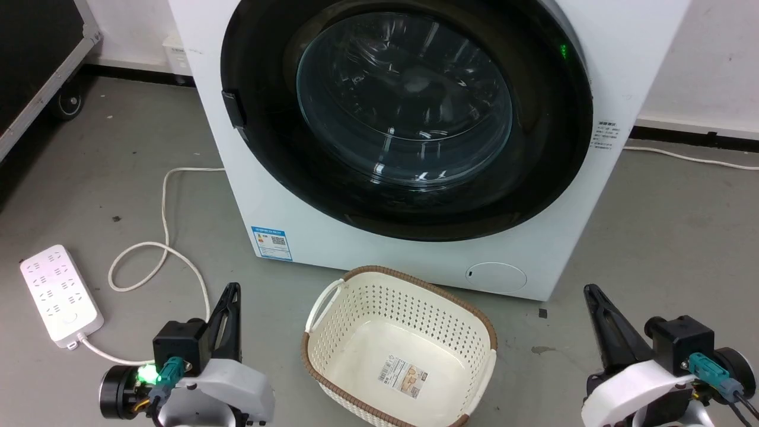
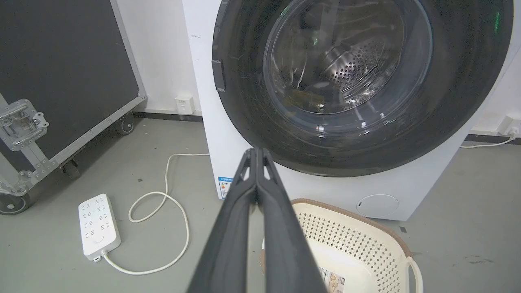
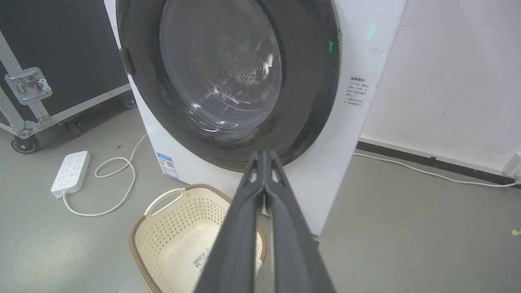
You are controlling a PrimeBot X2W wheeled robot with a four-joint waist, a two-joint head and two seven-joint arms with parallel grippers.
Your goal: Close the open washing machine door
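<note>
Held low, left gripper (image 1: 233,295) and right gripper (image 1: 592,295) sit pinched closed.

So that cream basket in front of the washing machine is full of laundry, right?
Not quite. The basket in front of the washing machine is empty apart from a paper label on its bottom, as the head view shows.

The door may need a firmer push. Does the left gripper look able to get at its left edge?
Probably yes: the left gripper sits low, apart from the washing machine door, with bare floor between; the laundry basket stands to its right.
</note>
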